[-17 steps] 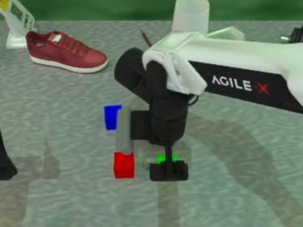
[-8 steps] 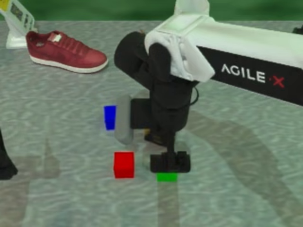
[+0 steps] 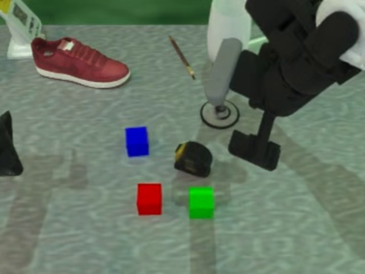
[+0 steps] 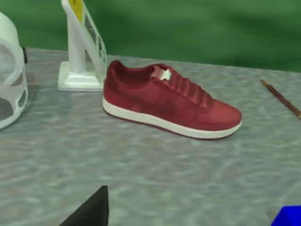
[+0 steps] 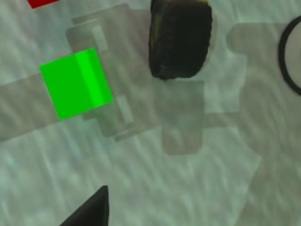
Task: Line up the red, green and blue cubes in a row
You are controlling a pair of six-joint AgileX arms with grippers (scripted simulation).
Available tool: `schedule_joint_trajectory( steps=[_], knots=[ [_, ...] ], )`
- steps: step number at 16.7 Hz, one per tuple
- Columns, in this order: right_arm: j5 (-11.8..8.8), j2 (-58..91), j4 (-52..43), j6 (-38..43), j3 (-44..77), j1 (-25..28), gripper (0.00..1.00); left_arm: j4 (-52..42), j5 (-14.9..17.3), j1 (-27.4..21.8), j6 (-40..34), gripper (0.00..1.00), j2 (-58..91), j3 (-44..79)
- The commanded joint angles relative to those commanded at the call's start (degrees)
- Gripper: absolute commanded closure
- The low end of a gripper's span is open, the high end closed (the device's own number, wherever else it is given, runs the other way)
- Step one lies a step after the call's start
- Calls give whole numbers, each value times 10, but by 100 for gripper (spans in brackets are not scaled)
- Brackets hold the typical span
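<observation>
The red cube (image 3: 149, 198) and the green cube (image 3: 201, 202) sit side by side near the front of the table, a small gap between them. Behind the red one and slightly left stands the blue cube (image 3: 137, 141), out of their line. My right gripper (image 3: 255, 149) hangs open above the table, right of and behind the green cube (image 5: 75, 84), holding nothing; one of its fingers (image 5: 91, 209) shows in the right wrist view. My left gripper (image 3: 8, 154) is parked open at the far left edge; its wrist view catches a corner of the blue cube (image 4: 289, 216).
A black-and-yellow tape measure (image 3: 193, 158) lies just behind the green cube. A dark red sneaker (image 3: 80, 61) and a white stand (image 3: 20, 28) are at the back left. A pencil (image 3: 181, 57) and a white stemmed glass are at the back centre.
My right gripper let go of the green cube beside the red one, then rose and drew back to the right, uncovering the tape measure. My left arm moved toward the back.
</observation>
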Motion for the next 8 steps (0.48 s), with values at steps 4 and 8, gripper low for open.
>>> schedule_joint_trajectory(
  steps=[4,8],
  knots=[
    [-8,-232,124,79,-184,-90,0,-134,-1,-46,-56,0,259,207],
    [-9,-482,251,168,-399,-183,0,-276,0,-95,-114,0,539,414]
  ],
)
